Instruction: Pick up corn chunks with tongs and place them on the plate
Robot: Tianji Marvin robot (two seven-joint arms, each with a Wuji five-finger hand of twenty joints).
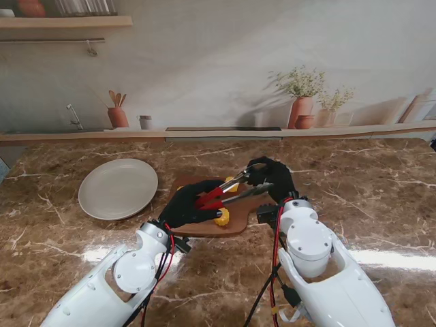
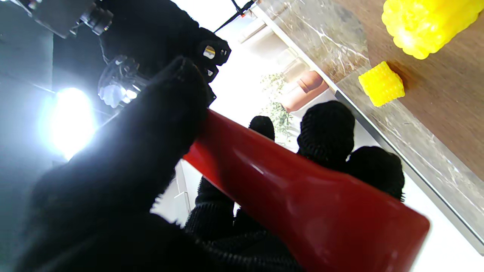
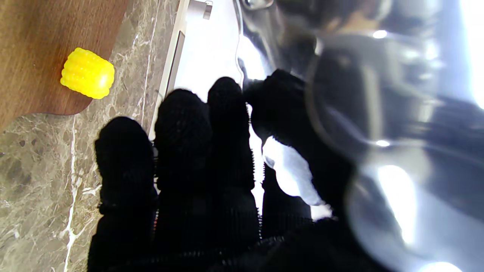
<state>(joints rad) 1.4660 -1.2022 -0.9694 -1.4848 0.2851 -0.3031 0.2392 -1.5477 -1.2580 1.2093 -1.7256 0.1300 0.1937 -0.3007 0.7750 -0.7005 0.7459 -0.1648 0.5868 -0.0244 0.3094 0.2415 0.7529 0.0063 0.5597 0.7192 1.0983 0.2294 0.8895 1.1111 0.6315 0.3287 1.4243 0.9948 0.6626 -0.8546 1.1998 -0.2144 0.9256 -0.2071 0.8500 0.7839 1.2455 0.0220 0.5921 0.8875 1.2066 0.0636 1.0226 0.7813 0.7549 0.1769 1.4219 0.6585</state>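
Note:
The tongs (image 1: 235, 196) have red handles and metal arms and hang over the wooden cutting board (image 1: 204, 228). My left hand (image 1: 185, 206) is shut on the red handle (image 2: 295, 196), with the thumb (image 2: 151, 132) pressed on top. My right hand (image 1: 272, 178) is closed around the metal end (image 3: 340, 98). One yellow corn chunk (image 1: 222, 217) lies on the board's near edge, close to my left hand. A second corn chunk (image 1: 232, 184) sits farther back under the tongs. The white plate (image 1: 117, 189) rests to the left of the board with nothing on it.
The marble counter (image 1: 368, 197) stretches right of the board. A ledge runs along the back with a utensil pot (image 1: 118, 116), a small cup (image 1: 144, 122) and potted plants (image 1: 302, 109). The wall rises behind the ledge.

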